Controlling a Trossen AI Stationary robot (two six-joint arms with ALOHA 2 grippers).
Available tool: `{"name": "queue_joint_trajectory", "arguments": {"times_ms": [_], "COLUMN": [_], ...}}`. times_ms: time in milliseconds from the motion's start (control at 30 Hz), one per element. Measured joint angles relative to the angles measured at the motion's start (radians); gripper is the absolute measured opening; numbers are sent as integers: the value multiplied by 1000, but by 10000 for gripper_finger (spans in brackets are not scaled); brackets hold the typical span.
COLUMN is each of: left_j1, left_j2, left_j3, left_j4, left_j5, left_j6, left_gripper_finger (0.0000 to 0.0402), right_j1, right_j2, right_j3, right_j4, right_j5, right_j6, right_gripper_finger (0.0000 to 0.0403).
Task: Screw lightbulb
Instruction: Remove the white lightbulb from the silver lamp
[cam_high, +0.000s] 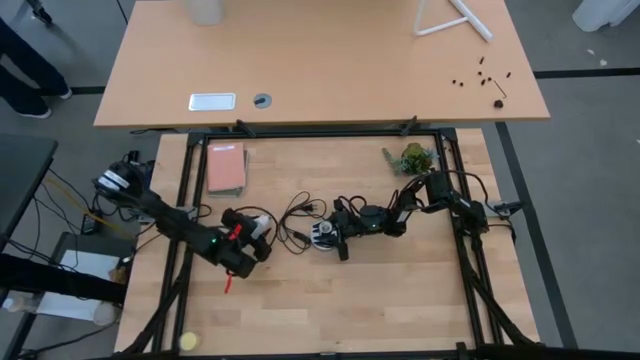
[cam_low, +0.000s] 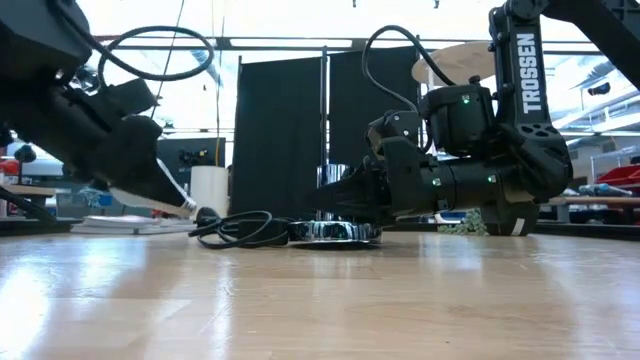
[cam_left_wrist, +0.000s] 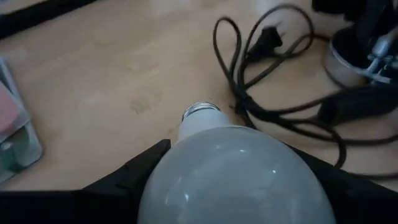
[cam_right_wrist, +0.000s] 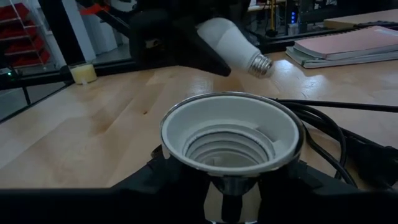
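One smooth white pear-shaped lightbulb (cam_right_wrist: 231, 45) faces a ribbed round socket (cam_right_wrist: 231, 140).

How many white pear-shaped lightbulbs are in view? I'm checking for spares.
1. The white pear-shaped lightbulb is held in the left gripper, above the wooden table; others may be hidden.

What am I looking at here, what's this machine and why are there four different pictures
It is a robot with two dark arms at a wooden table. One picture looks straight down, one looks level across the tabletop, and two come from cameras on the arms' wrists. The left gripper holds the white lightbulb off the table, its screw end pointing toward the socket. The right gripper grips the silvery lamp socket, whose threaded opening faces that camera. A black cord lies looped between them. A pink book and a small plant sit farther back.
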Motion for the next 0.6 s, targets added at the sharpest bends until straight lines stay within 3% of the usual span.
{"name": "queue_joint_trajectory", "arguments": {"times_ms": [300,600], "left_j1": [0,0], "left_j2": [157,395], "left_j3": [-33,-29], "left_j4": [168,365], "left_j5": [-265,-324], "left_j6": [16,16], "left_gripper_finger": [264,264], "right_j1": [8,10], "right_j2": [0,0], "right_j3": [0,0], "right_j4": [0,0], "right_j5": [4,3], "right_j6": [-4,-6], "right_gripper_finger": [182,182]}}
